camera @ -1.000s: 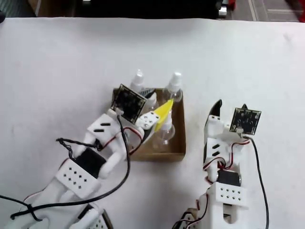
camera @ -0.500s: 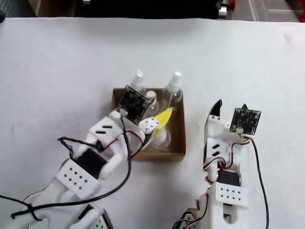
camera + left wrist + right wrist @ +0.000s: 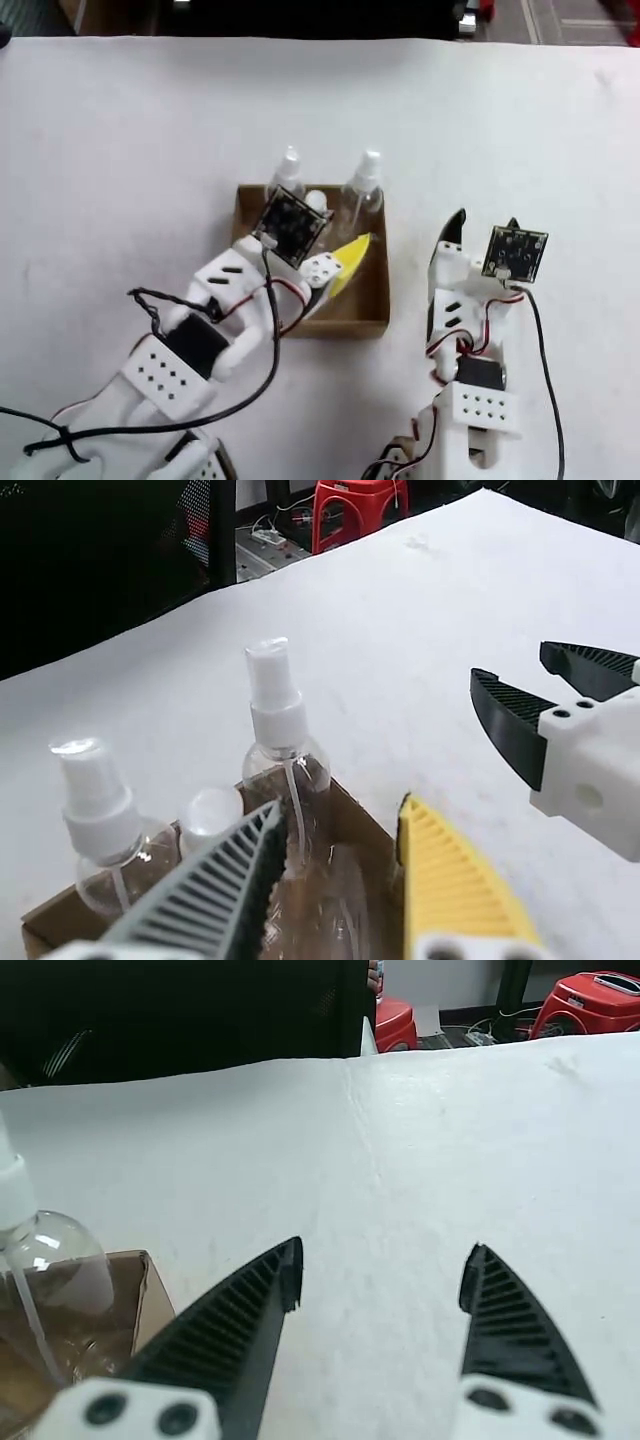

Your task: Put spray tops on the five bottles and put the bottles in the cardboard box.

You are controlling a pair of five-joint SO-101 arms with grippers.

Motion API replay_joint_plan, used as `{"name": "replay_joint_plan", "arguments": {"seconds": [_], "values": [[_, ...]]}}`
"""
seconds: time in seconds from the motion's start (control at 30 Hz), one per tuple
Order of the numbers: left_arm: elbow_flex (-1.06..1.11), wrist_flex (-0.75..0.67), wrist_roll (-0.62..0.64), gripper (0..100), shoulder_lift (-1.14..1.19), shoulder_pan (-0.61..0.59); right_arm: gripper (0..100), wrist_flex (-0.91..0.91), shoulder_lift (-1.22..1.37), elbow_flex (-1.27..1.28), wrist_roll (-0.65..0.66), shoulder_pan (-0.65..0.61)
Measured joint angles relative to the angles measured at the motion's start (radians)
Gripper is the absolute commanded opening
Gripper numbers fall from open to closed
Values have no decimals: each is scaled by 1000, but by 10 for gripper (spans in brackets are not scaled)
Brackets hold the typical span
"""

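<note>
The clear bottles [image 3: 285,768] in the cardboard box [image 3: 380,290] look light, stiff and slippery, best gripped around the round body; the left claw [image 3: 340,808] is open above them, the right claw [image 3: 385,1250] open beside the box.

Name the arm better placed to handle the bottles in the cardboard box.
Left. The left gripper hangs open over the cardboard box, close to the bottles; the right gripper is open over the bare table beside it.

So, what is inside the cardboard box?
Clear bottles with white spray tops stand upright at the far side of the cardboard box; three tops show. The left gripper, open above it, covers the near part, so the count is hidden.
</note>
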Motion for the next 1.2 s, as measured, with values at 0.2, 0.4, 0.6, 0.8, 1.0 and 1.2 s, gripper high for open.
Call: {"name": "replay_joint_plan", "arguments": {"seconds": [0.2,0.4,0.6,0.8,1.0,1.2], "values": [[0,64,0,142,-104,3,233,0,0,0,0,0],[0,261,0,139,-457,-2,233,0,0,0,0,0],[-2,434,0,139,-809,-201,232,0,0,0,0,-21],[-8,597,0,139,-899,-592,232,133,-17,-80,129,-71],[-9,678,89,139,-916,-896,232,572,-81,-333,394,-192],[107,598,167,139,-916,-1051,232,914,-160,-549,606,-284]]}}
